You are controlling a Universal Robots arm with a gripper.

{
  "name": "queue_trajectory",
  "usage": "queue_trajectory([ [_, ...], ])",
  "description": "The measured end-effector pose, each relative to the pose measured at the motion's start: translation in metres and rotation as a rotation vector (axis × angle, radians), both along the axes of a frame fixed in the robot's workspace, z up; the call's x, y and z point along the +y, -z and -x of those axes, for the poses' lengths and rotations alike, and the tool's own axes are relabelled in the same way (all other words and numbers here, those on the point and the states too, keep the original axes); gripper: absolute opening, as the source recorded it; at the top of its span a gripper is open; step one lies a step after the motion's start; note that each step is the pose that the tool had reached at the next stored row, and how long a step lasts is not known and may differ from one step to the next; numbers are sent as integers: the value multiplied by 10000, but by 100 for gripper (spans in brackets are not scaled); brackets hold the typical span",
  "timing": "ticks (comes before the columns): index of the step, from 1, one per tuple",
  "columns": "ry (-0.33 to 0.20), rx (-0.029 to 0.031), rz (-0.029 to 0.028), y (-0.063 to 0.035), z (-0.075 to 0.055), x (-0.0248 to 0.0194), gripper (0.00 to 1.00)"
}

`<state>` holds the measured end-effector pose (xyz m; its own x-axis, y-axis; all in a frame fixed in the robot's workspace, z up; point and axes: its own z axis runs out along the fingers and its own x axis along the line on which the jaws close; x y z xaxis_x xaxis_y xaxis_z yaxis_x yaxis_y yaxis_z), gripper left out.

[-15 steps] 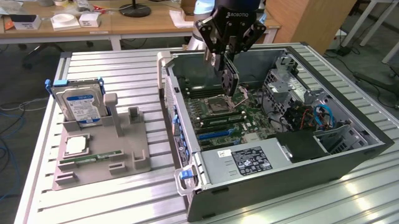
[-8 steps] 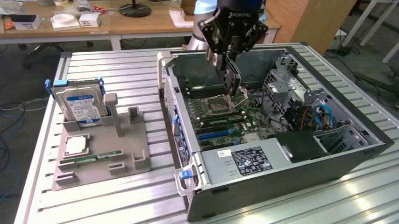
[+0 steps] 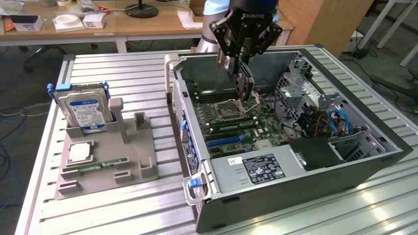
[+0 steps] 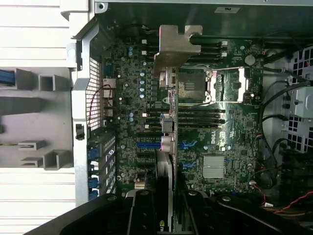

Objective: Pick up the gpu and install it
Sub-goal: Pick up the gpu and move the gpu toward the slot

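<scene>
My gripper [image 3: 239, 63] hangs over the open computer case [image 3: 339, 171], shut on the gpu [image 3: 243, 88]. The card hangs below the fingers, edge-on and upright, its lower end still well above the motherboard [image 3: 228, 125]. In the wrist view the gpu [image 4: 167, 142] runs as a thin strip out from between my gripper's [image 4: 167, 218] dark fingers [image 4: 142, 215], with its metal bracket [image 4: 173, 46] at the far end. Under the card, a blue expansion slot [image 4: 146, 145] crosses the motherboard [image 4: 230, 137].
A grey parts holder [image 3: 140, 164] on the slatted table at the exterior view's left carries a blue-labelled hard drive [image 3: 81, 110], a RAM stick [image 3: 98, 164] and a small white square part [image 3: 80, 152]. Inside the case sit a power supply [image 3: 261, 169], drive cage [image 3: 307, 93] and cables [image 3: 339, 122].
</scene>
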<state>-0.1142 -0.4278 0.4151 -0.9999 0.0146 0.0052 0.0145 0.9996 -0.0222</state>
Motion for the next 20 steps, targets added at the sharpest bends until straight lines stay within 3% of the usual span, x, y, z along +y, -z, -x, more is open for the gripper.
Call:
queue_trajectory([
  [20, 0, 0, 0, 18, -194, 0, 26],
])
